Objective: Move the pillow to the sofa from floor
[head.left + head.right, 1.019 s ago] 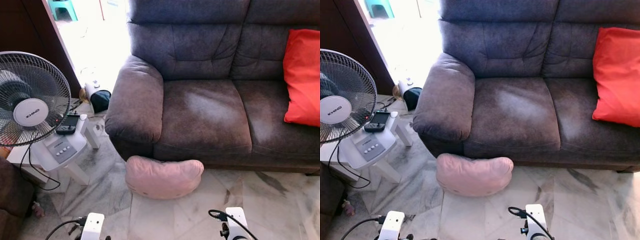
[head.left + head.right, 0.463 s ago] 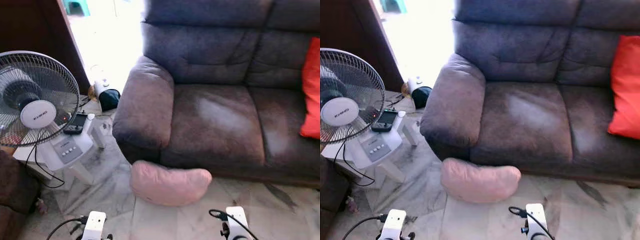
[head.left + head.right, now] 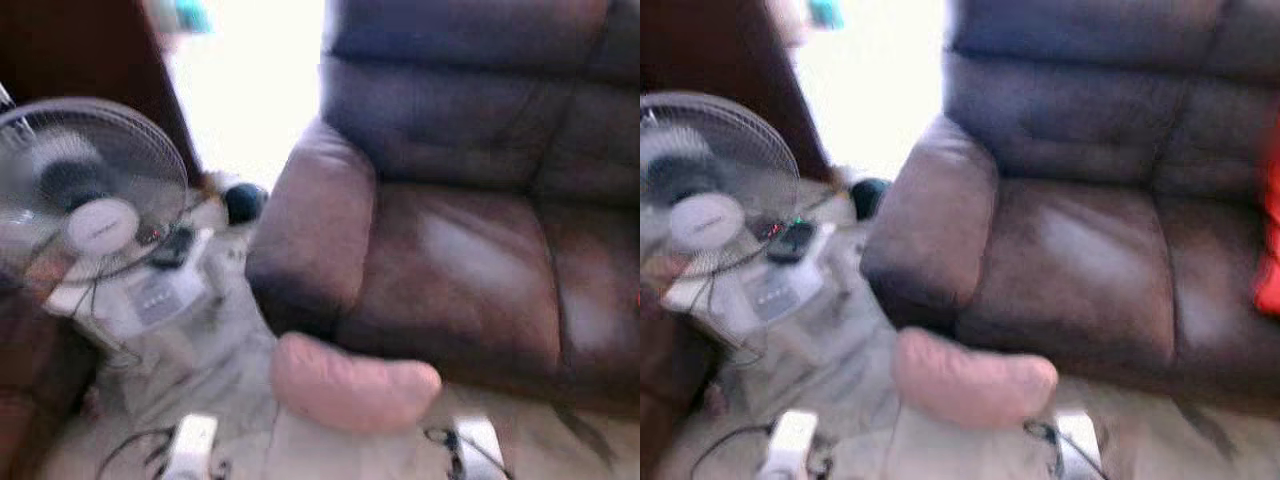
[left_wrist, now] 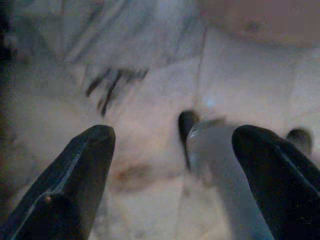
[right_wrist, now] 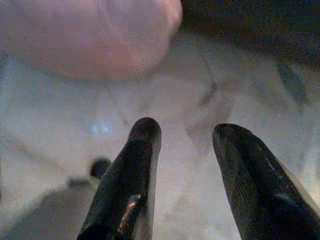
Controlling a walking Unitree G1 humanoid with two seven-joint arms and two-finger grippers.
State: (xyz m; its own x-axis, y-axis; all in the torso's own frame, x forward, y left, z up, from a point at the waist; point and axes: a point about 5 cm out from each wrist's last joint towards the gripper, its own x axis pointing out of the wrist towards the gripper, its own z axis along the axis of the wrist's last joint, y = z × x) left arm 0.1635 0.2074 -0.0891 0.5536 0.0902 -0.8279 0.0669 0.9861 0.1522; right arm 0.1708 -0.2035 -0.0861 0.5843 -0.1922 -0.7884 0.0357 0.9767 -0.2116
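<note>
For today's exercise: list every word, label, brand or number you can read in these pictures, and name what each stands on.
None can be read.
Fan: dark lettering on the hub badge, too blurred.
Fan's control panel: buttons, markings too blurred.
Pillow, sofa: no lettering seen.

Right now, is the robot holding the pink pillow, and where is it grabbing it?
No, nothing is held. The left gripper and right gripper are both open over the floor, and the pink pillow lies there against the sofa.
</note>
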